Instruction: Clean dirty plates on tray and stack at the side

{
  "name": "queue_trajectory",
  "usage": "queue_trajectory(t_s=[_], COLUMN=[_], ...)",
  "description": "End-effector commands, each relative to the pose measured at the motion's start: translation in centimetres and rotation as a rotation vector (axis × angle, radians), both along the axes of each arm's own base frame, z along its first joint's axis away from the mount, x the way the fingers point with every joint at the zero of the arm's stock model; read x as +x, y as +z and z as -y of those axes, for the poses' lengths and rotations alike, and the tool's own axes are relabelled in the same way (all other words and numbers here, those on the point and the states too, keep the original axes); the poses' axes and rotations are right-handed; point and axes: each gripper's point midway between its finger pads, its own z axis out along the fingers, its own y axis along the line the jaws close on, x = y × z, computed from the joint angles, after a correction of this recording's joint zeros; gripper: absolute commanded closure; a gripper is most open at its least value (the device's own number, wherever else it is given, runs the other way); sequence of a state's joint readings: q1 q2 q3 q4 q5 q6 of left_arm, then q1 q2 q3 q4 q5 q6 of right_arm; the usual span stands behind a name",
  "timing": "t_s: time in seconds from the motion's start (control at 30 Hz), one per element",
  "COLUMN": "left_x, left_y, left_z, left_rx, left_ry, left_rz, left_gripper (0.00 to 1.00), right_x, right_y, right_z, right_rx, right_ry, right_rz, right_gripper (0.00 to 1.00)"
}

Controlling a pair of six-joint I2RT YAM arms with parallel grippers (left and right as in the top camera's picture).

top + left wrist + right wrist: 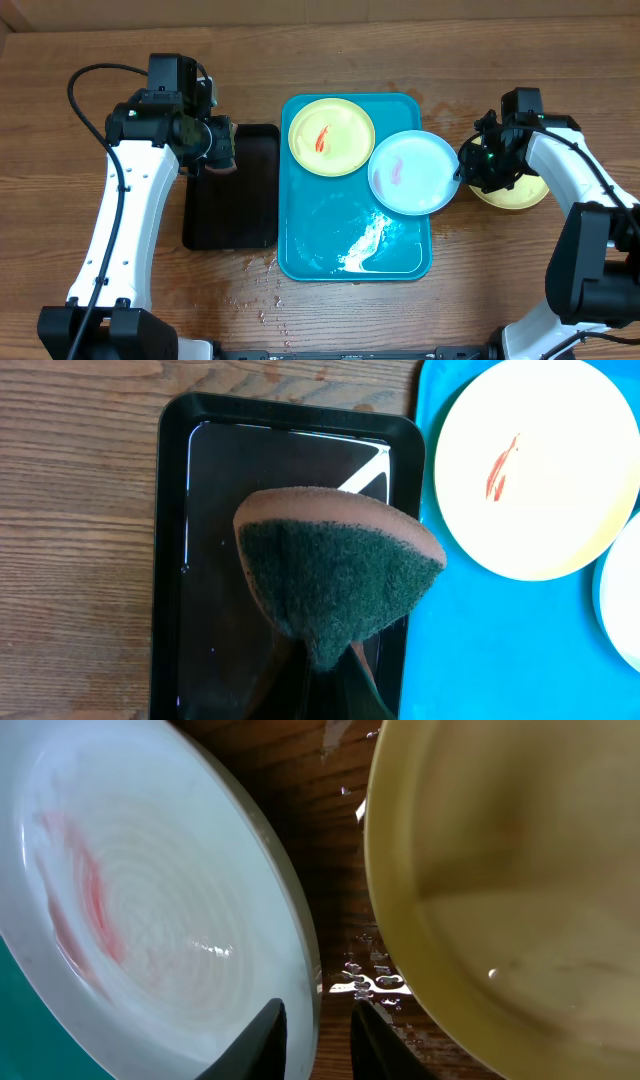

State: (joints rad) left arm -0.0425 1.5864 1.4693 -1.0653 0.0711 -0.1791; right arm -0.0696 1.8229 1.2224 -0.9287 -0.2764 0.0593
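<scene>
The teal tray (320,240) lies mid-table. A yellow-green plate (331,135) with a red smear sits at its far left and also shows in the left wrist view (540,460). A pale blue-white plate (410,172) with a faint pink smear overhangs the tray's right rim. My right gripper (465,170) straddles its right rim, one finger inside and one outside (318,1030), not yet shut on it (150,890). A second yellow-green plate (512,192) lies on the table to the right (520,920). My left gripper (222,147) is shut on a green-and-brown sponge (335,575) above the black tray.
A smaller black tray (232,215) lies left of the teal tray, touching it (200,510). Water pools in the teal tray's near right part (365,240). Water drops dot the wood by its front edge (262,295) and between the two right plates (365,980).
</scene>
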Motion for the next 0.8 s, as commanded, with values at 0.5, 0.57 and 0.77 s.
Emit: queue_trajectory(t_s=[0.5,0.57,0.77], left_x=[0.1,0.1,0.2], left_y=[0.3,0.3,0.3], left_z=[0.3,0.3,0.3], left_rx=[0.000,0.000,0.000], left_ry=[-0.026,-0.026,-0.026], left_rz=[0.007,0.007,0.008], left_gripper=[0.96,0.96,0.96], right_x=[-0.4,-0.6,-2.1], right_y=[-1.1,-0.9,0.8], right_z=[-0.5,-1.0,-2.3], right_rx=[0.006,0.037,0.079], right_ry=[0.015,0.017,0.015], right_rz=[0.004,-0.002,-0.075], right_gripper=[0.91,0.96,0.96])
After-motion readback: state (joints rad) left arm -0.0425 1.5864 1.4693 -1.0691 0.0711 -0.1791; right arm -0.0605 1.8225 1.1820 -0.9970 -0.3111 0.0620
